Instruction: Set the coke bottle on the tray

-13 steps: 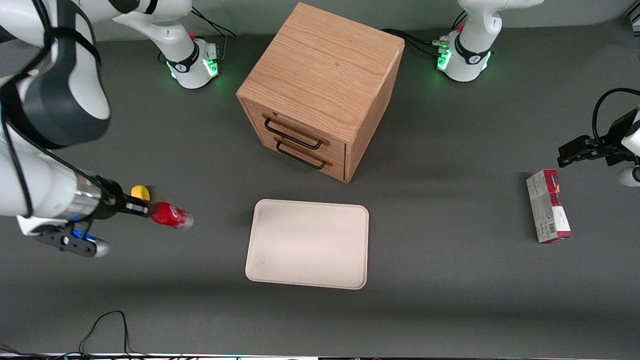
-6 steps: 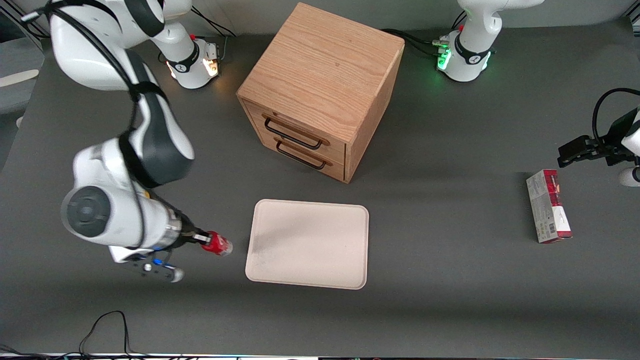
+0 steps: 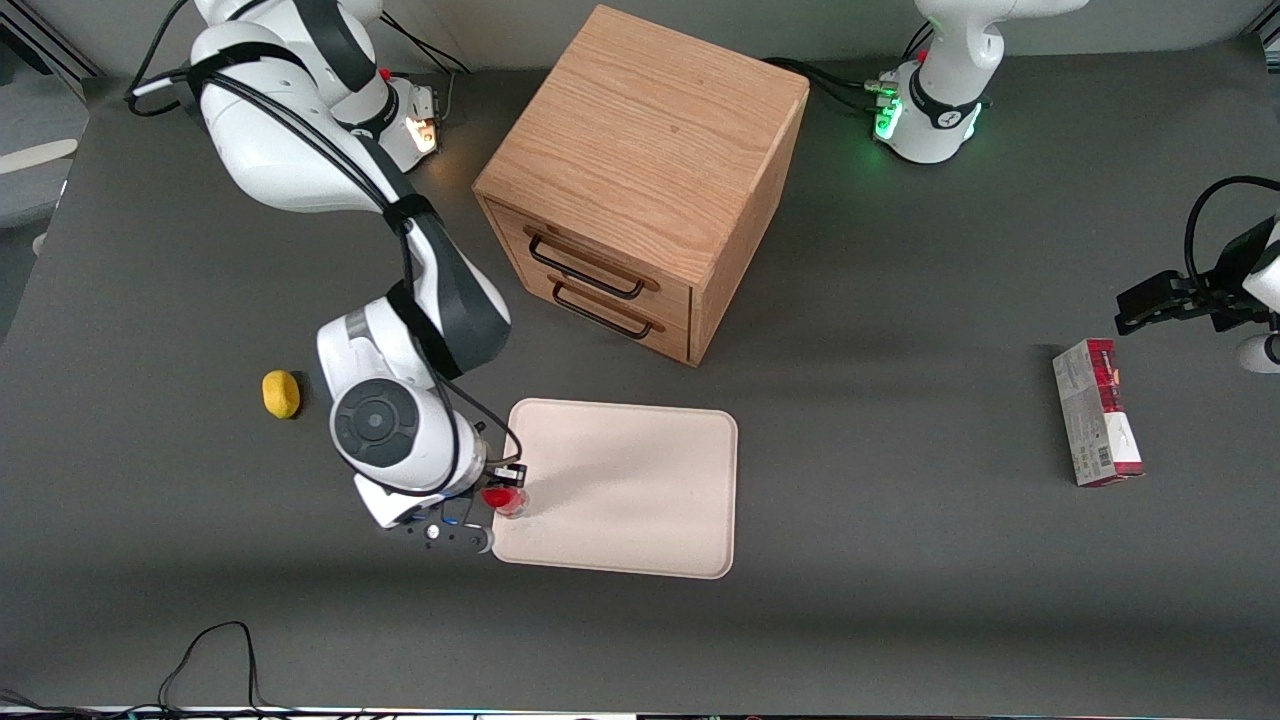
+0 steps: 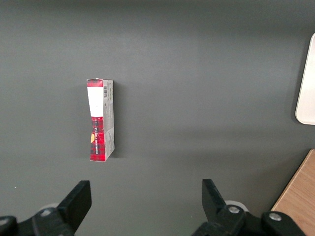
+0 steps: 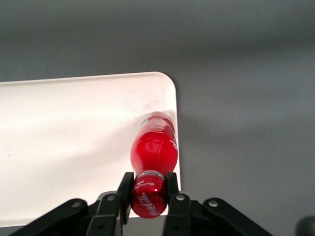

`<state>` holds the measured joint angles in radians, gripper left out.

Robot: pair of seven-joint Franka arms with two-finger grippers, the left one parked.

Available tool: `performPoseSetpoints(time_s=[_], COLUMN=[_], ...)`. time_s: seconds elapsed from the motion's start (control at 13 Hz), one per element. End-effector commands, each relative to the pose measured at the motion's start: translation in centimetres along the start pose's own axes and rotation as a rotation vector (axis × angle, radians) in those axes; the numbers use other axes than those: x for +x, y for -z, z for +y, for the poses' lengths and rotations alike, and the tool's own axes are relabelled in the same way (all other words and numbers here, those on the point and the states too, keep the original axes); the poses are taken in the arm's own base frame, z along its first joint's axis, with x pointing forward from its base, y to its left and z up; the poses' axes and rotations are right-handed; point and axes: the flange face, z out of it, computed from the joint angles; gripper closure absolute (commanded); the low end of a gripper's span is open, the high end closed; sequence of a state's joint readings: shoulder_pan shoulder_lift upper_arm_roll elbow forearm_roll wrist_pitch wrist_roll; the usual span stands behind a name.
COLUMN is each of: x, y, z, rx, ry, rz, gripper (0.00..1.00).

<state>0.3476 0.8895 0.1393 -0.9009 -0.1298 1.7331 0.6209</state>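
Observation:
My right gripper (image 3: 503,487) is shut on the coke bottle (image 3: 506,500), a small red bottle, holding it by its red cap (image 5: 148,197). The bottle hangs base down over the corner of the cream-white tray (image 3: 640,490) that lies nearest the working arm and toward the front camera. In the right wrist view the bottle (image 5: 154,147) points down at the tray (image 5: 74,142) close to its rounded corner, and the black fingers (image 5: 125,189) clamp the cap from both sides. I cannot tell whether the bottle's base touches the tray.
A wooden two-drawer cabinet (image 3: 640,180) stands farther from the front camera than the tray. A yellow lemon-like lump (image 3: 281,393) lies toward the working arm's end. A red-and-grey carton (image 3: 1097,410) lies toward the parked arm's end, also in the left wrist view (image 4: 100,119).
The right arm has carried the bottle sideways from beside the yellow lump to above the tray's corner, and lowered it.

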Motion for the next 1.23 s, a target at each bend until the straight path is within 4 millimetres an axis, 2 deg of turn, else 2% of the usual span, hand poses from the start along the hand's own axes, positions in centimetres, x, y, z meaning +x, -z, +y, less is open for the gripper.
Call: performPoseSetpoints(time_s=[0.0, 0.69, 0.77, 1.15], x=[0.63, 1.21, 1.21, 1.16], y=[0.70, 0.26, 0.22, 0.21], z=[-0.29, -0.07, -0.15, -0.31], rx=[0.000, 0.020, 0.020, 0.025], ry=[0.002, -0.005, -0.006, -0.006], rz=[0.044, 0.058, 0.061, 0.066], gripper=[1.00, 1.00, 0.01, 0.00])
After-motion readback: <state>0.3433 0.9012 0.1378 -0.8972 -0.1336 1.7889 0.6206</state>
